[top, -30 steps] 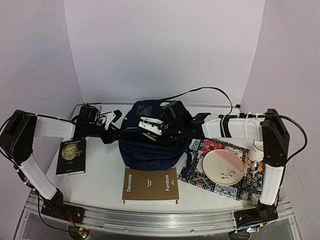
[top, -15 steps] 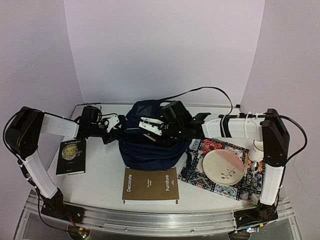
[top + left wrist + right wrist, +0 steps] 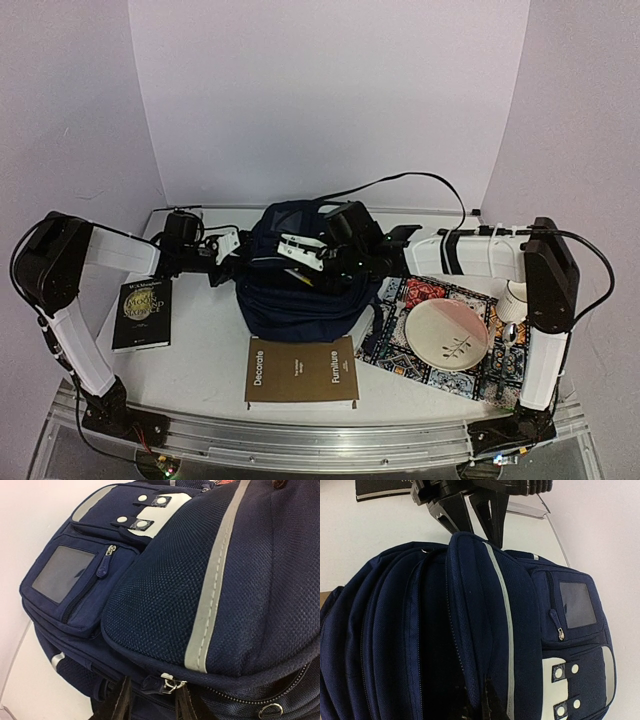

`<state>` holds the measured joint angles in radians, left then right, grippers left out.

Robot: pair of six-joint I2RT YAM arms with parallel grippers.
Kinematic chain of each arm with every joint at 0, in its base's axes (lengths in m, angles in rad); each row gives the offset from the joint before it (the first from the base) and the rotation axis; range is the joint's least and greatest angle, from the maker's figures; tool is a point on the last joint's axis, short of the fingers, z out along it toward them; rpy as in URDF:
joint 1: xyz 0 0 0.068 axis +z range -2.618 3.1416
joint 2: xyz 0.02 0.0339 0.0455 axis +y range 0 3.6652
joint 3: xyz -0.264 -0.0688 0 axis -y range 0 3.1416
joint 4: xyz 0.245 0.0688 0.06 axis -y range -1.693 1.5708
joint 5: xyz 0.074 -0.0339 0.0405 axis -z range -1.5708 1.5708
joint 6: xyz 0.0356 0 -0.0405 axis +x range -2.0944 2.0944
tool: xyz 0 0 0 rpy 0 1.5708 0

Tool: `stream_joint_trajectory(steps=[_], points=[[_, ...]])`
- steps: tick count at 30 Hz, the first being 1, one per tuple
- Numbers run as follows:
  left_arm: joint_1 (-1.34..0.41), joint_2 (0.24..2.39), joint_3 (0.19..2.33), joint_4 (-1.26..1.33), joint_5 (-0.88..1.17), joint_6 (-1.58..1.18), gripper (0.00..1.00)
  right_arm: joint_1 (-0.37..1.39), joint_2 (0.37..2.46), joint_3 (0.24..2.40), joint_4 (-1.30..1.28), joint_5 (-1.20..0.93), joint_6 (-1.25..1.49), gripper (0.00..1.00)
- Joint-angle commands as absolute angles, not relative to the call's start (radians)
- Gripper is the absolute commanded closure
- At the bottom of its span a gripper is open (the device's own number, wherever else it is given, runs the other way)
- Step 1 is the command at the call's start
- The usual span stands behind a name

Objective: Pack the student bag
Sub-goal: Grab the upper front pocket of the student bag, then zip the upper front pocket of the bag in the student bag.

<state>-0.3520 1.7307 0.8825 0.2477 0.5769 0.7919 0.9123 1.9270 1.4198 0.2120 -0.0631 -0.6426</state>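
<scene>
The student bag is a navy backpack with pale trim, lying in the middle of the table with its main compartment gaping. My left gripper is at its left side. In the left wrist view its fingers straddle a metal zipper pull on the bag, with a gap still showing between them. The right wrist view shows these same fingers past the bag's far end. My right gripper is shut on the edge of the bag's front flap, holding it up; it reaches in from the right.
A black book lies left of the bag. A brown book lies in front of it. To the right, a patterned cloth carries a plate, a spoon and a white cup.
My left gripper has moved right against the bag's side, and its jaws have narrowed around the zipper pull. The right arm and the bag have stayed put.
</scene>
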Motion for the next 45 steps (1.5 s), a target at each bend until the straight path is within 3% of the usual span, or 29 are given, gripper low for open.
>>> stream_joint_trajectory(steps=[1, 4, 6, 12, 18, 28, 39, 45], points=[[-0.354, 1.768, 0.916, 0.287, 0.643, 0.814, 0.78, 0.925, 1.901, 1.488, 0.261, -0.136, -0.635, 1.00], [-0.356, 1.753, 0.910, 0.286, 0.644, 0.803, 0.95, 0.924, 1.907, 1.491, 0.261, -0.131, -0.635, 1.00], [-0.356, 1.712, 0.891, 0.286, 0.640, 0.793, 1.00, 0.924, 1.913, 1.492, 0.260, -0.120, -0.635, 1.00], [-0.356, 1.546, 0.812, 0.271, 0.468, 0.647, 1.00, 0.924, 1.939, 1.504, 0.258, -0.031, -0.638, 1.00], [-0.357, 1.428, 0.778, 0.188, 0.442, 0.442, 1.00, 0.927, 1.974, 1.516, 0.256, 0.022, -0.652, 1.00], [-0.363, 1.528, 1.092, -0.269, 0.210, 0.194, 1.00, 0.932, 2.073, 1.603, 0.284, 0.181, -0.752, 1.00], [-0.364, 1.536, 1.265, -0.573, 0.402, 0.036, 1.00, 0.889, 2.112, 1.652, 0.336, 0.193, -0.830, 1.00], [-0.364, 1.595, 1.246, -0.613, 0.458, -0.080, 1.00, 0.890, 2.031, 1.574, 0.339, 0.123, -0.706, 0.89]])
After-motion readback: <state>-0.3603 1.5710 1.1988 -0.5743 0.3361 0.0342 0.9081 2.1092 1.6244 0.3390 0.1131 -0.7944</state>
